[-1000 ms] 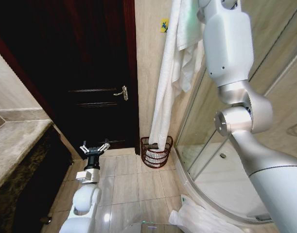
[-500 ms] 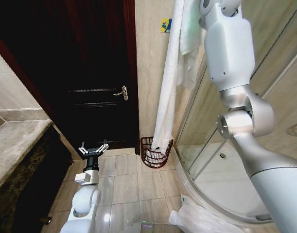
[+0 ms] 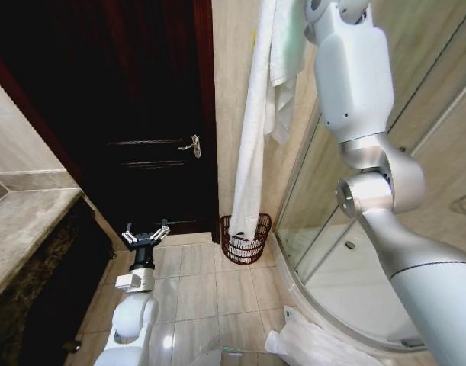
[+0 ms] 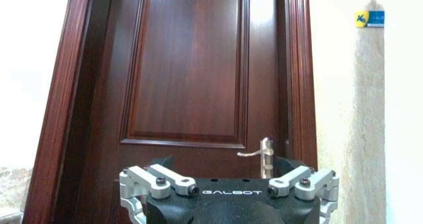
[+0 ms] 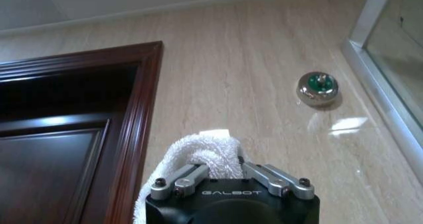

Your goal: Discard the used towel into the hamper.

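The right arm is reaching high above the hamper [image 3: 245, 238], its right pincer [image 5: 225, 177] clenched on the towel [image 3: 252, 145], whose lower end is dangling into the hamper. The left pincer [image 3: 146, 232] is hanging splayed apart, low and well left of the hamper.

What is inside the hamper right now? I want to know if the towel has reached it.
The white towel hangs from the right gripper, and its lower end sits inside the hamper. White cloth shows through the weave; the hamper's bottom is covered.
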`<state>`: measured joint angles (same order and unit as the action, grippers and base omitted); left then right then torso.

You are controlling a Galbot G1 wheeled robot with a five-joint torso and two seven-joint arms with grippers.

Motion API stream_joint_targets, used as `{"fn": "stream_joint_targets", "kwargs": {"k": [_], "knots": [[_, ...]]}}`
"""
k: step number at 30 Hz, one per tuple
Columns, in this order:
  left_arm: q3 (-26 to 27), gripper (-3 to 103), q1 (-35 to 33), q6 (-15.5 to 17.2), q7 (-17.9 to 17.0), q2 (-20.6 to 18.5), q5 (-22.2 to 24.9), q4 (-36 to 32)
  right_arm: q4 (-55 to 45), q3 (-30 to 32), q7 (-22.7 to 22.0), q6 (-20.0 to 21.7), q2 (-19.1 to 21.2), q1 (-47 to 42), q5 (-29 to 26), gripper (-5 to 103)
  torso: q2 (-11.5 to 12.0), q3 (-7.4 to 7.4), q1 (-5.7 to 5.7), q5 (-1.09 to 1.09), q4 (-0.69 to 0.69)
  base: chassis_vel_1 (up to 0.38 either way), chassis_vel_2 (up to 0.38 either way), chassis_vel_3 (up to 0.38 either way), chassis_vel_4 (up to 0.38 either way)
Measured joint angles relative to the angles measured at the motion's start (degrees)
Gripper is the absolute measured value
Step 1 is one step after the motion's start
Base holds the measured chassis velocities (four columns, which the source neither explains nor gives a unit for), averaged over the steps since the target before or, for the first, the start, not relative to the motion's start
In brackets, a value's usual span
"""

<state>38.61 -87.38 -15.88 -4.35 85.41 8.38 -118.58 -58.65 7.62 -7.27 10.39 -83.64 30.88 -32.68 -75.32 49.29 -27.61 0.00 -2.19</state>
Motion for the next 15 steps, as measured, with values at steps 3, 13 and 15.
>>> {"fn": "stream_joint_targets", "kwargs": {"k": [3,13,15], "knots": [[0.04,100,0.10,0.00,0.00,-0.03,0.01,0.01,0.42,-0.04,0.09,-0.15,-0.15,0.17,-0.01,4,0.00,0.00,0.00,0.00,0.00,-0.013,0.016,0.015,-0.021],[0.04,100,0.26,0.12,-0.07,-0.02,0.06,-0.06,-1.78,-0.52,-0.48,-0.19,0.06,-1.41,-0.44,4,0.00,0.00,-0.03,-0.01,0.00,-0.049,0.061,0.056,-0.054],[-0.02,100,0.25,0.12,-0.07,0.13,0.04,-0.06,-2.94,-0.84,-0.62,-0.16,0.49,-2.61,-0.85,4,0.01,0.01,-0.03,-0.01,-0.01,0.000,0.000,0.000,0.000]]}}
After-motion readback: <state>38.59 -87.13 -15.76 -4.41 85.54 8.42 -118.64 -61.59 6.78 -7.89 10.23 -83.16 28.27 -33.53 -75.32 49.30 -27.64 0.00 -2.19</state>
